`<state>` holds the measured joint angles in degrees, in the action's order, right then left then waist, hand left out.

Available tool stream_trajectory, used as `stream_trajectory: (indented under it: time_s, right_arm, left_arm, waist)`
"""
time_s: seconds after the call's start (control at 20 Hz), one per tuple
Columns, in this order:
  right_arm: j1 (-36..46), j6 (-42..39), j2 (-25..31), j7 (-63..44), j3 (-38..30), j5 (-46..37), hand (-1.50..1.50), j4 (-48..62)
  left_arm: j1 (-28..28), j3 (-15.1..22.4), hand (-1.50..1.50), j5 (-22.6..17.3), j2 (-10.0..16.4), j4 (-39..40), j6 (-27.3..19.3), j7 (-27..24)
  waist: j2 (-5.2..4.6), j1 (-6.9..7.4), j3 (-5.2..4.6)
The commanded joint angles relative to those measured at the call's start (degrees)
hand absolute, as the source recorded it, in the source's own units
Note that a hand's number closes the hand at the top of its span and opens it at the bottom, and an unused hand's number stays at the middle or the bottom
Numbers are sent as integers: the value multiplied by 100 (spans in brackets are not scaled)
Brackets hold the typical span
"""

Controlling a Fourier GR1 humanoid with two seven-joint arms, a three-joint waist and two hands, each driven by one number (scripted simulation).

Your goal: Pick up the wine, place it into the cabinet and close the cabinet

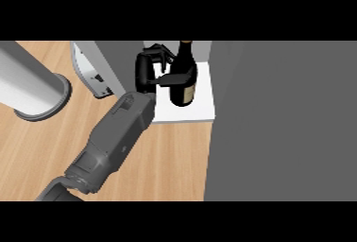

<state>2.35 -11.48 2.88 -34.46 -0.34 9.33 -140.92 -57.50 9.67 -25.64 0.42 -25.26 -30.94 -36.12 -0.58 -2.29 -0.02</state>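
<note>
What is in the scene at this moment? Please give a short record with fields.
wine bottle: dark, about upright, over the white cabinet floor; contact with the floor cannot be told
left hand: curled round the bottle's body
right hand: not in view
cabinet door: open, left of the hand
other: pale cylinder standing on the wooden floor, far left

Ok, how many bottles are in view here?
1. The wine bottle is on the white cabinet shelf, the hand curled round it. More could hide deeper inside.
</note>
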Motion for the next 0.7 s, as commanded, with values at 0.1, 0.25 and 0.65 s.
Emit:
stream_trajectory:
  time_s: [0.1,0.25,0.65]
  right_arm:
    - [-254,-1,-49,-150,-42,594,-150,-524]
    - [-116,-5,-144,-27,169,312,-150,-404]
    - [107,89,-91,-356,124,374,-150,-504]
  left_arm:
    - [-520,-355,150,-26,-40,703,161,-368]
    - [-568,-626,150,-180,-16,991,335,-373]
    - [-657,-1160,150,-599,-39,1241,682,-498]
  waist:
    - [-9,-50,1]
    - [-29,-57,-3]
    - [-32,-105,-3]
